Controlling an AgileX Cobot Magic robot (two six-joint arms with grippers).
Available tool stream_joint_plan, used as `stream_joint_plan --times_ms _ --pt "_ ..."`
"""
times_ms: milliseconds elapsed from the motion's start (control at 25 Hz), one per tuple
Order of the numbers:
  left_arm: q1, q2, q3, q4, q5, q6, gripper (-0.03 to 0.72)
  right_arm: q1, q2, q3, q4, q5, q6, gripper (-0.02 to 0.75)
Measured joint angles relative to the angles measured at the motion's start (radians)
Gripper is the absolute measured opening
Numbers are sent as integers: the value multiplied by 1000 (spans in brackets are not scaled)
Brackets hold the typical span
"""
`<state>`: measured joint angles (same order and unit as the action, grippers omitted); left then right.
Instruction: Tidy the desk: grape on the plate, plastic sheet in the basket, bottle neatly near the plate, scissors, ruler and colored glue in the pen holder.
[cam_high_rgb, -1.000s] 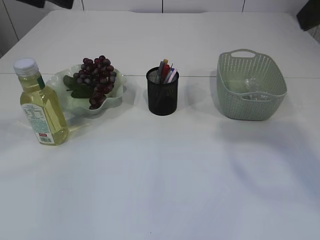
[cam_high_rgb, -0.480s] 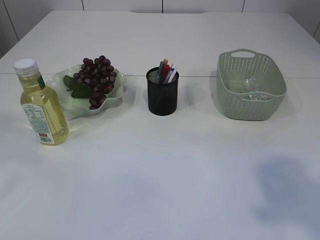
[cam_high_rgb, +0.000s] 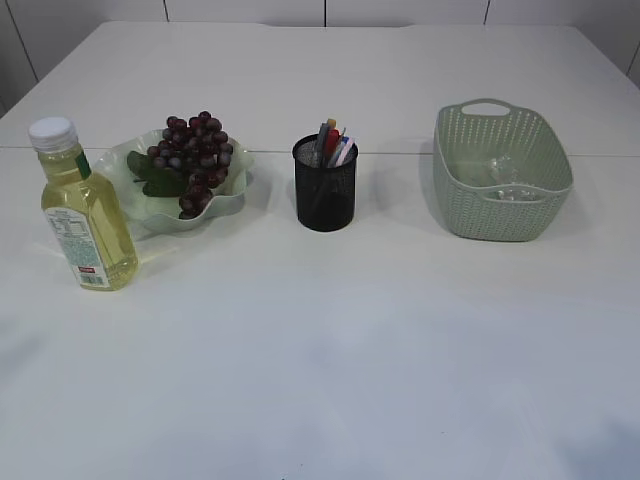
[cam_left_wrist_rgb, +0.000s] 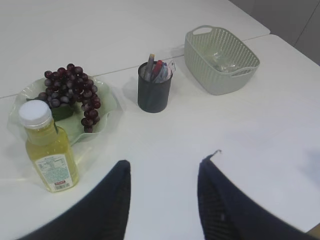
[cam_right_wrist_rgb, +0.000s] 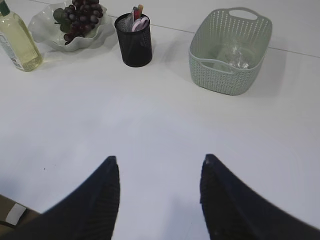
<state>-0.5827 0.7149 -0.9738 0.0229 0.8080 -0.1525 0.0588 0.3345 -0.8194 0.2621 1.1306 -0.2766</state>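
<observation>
Looks basically finished, you've little left to do. Going left to right: bottle (cam_high_rgb: 82, 208) stands upright just beside the plate (cam_high_rgb: 232, 196), clear plastic with yellow liquid, white screw cap, paper label. Grape bunch (cam_high_rgb: 195, 160) sits on the plate with a green leaf under it; dark, round, glossy berries, and the plate is pale translucent green with a wavy rim. Pen holder (cam_high_rgb: 325, 183), a black mesh cylinder, sits mid-table with several sticks poking out. I see a pinkish scissor handle in the right wrist view, but can't tell ruler from colored glue, so check that yourself. Basket (cam_high_rgb: 500, 170) on the right, sage-green woven-look plastic with handle cutouts, holds the crumpled clear plastic sheet (cam_high_rgb: 500, 178). Table (cam_high_rgb: 330, 340) is smooth matte white, nothing loose on it in view. Left gripper (cam_left_wrist_rgb: 164, 172) hangs high with fingers spread apart, holding nothing. Right gripper (cam_right_wrist_rgb: 159, 172) same, spread and empty, well back from everything
</observation>
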Motion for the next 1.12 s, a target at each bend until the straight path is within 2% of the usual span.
stream_joint_plan --times_ms 400,640,1120 --pt "0 -234 203 1 -17 12 325 0 -233 184 0 -7 -2 417" --pt "0 -324 267 1 70 20 325 0 -316 258 0 -7 -2 417" --pt "0 -598 398 1 185 35 325 0 -352 299 0 -7 -2 417"
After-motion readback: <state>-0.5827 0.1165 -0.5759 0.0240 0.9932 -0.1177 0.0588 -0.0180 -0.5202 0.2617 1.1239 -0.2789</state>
